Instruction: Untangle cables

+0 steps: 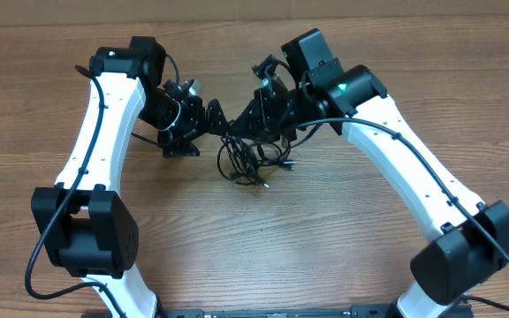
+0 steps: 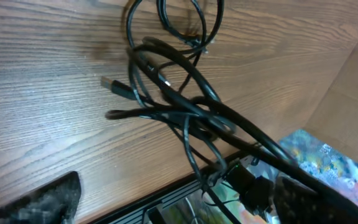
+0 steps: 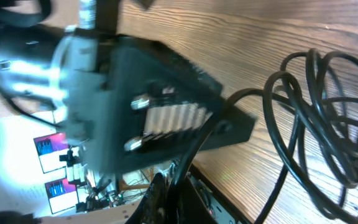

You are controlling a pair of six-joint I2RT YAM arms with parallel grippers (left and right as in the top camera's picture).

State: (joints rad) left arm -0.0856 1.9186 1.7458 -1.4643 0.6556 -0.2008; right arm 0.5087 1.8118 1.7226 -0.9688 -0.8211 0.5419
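Note:
The cables (image 1: 251, 161) are thin black cords hanging in a loose tangle above the wooden table, just in front of both grippers. In the left wrist view the cables (image 2: 166, 106) fan out, with a small plug end (image 2: 112, 84) on the left and strands running down to the right. My left gripper (image 2: 173, 206) is open, its fingers (image 2: 42, 202) wide apart, and nothing is pinched between them. My right gripper (image 3: 169, 199) is shut on one black cable strand (image 3: 229, 115) that leads to the tangle (image 3: 319, 124). From overhead, the left gripper (image 1: 212, 119) and right gripper (image 1: 244, 119) nearly touch.
The left gripper's black and metal body (image 3: 135, 106) fills the right wrist view close ahead. The table's front edge with a black rail (image 2: 185, 196) shows in the left wrist view. Bare wood table (image 1: 343, 238) lies between the two arm bases.

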